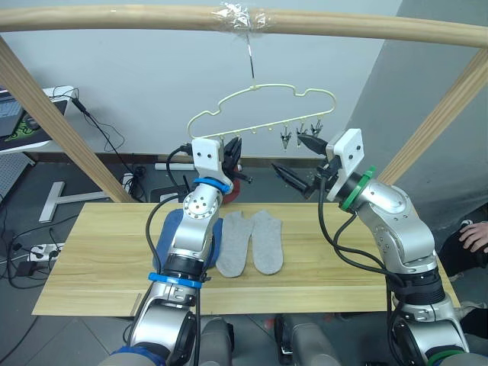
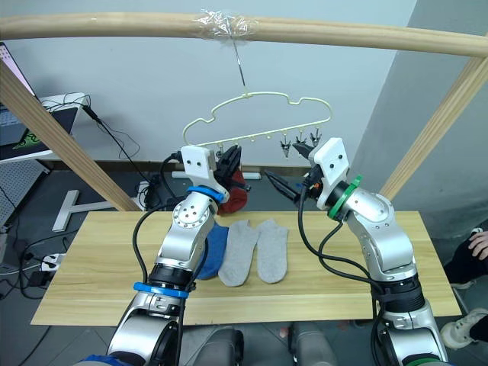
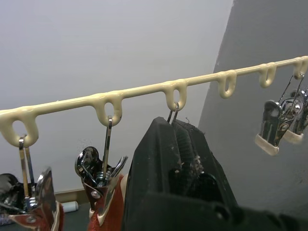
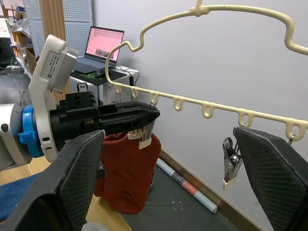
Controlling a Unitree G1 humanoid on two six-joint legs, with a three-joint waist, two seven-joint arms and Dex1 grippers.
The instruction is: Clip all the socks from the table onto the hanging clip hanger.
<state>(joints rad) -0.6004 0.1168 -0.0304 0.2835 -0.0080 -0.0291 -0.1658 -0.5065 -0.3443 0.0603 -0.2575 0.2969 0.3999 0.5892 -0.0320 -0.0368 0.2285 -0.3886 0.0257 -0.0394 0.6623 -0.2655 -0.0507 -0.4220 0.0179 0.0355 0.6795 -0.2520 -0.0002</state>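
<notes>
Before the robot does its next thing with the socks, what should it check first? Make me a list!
1. Rust red knit socks hanging from the clips: ok, two red pieces hang at that end of the row.
2. Left gripper shut at the third clip of the thin pale-yellow wire clip hanger: ok; whether it squeezes the clip, cannot tell.
3. Right gripper open and empty, ready to fetch: ok.
4. Free silver metal clips left: ok, several hang empty.
5. Socks waiting on the light wood plank table: ok, two light grey socks lie flat side by side, blue sock beside them.
6. Hanger hook on the wooden pole: ok, taped.
</notes>
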